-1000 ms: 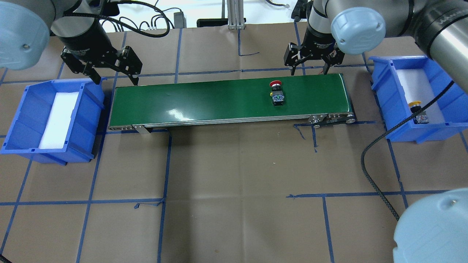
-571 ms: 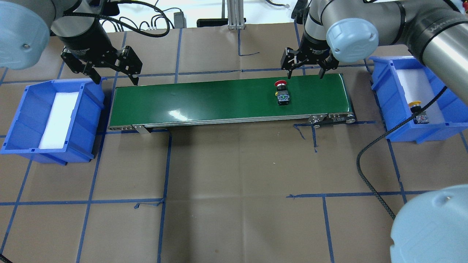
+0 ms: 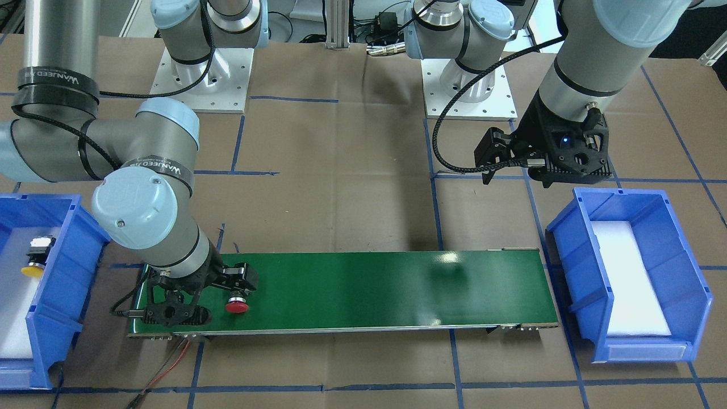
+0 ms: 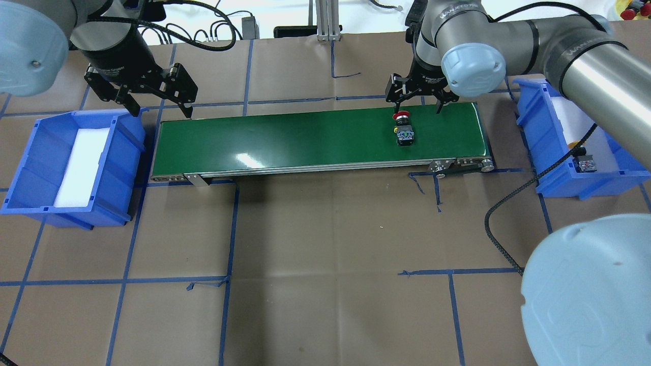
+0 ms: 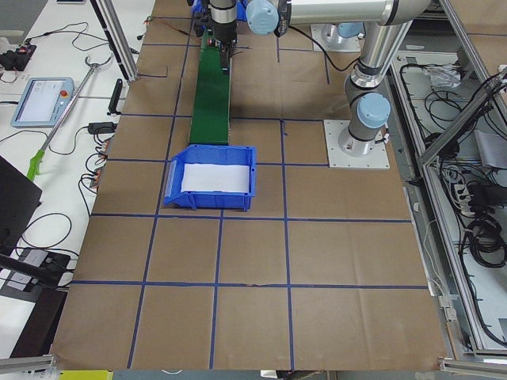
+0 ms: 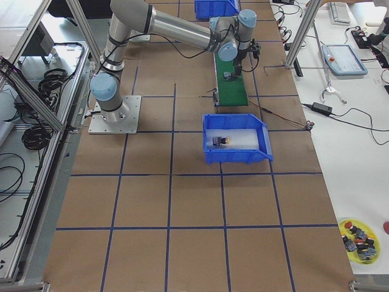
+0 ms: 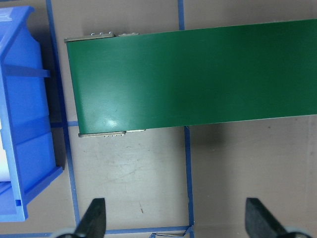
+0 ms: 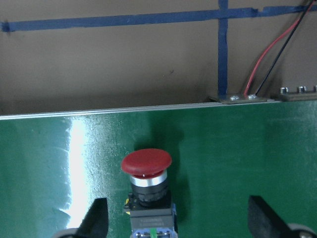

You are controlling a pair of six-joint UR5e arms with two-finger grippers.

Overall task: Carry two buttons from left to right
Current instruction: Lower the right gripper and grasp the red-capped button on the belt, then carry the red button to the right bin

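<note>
The red-capped button (image 4: 404, 133) lies on its side on the green conveyor belt (image 4: 305, 137), near the belt's right end, with its cap toward the far edge. My right gripper (image 4: 417, 105) is open and empty over the belt's far edge. In the right wrist view the red button (image 8: 147, 163) lies between the fingers (image 8: 96, 218), nearer the left one. The yellow-capped button (image 3: 35, 258) lies in the right blue bin (image 4: 534, 132). My left gripper (image 4: 163, 111) is open and empty beyond the belt's left end.
An empty blue bin (image 4: 30, 168) with a white foam liner stands left of the belt. A black cable (image 4: 508, 203) hangs from the right arm over the right bin. The left wrist view shows the belt's left end (image 7: 198, 79) and brown paper with blue tape lines.
The red button has ridden the belt to the right. My right gripper has moved left and lower but its fingers are still above the button. The left arm has not moved.
</note>
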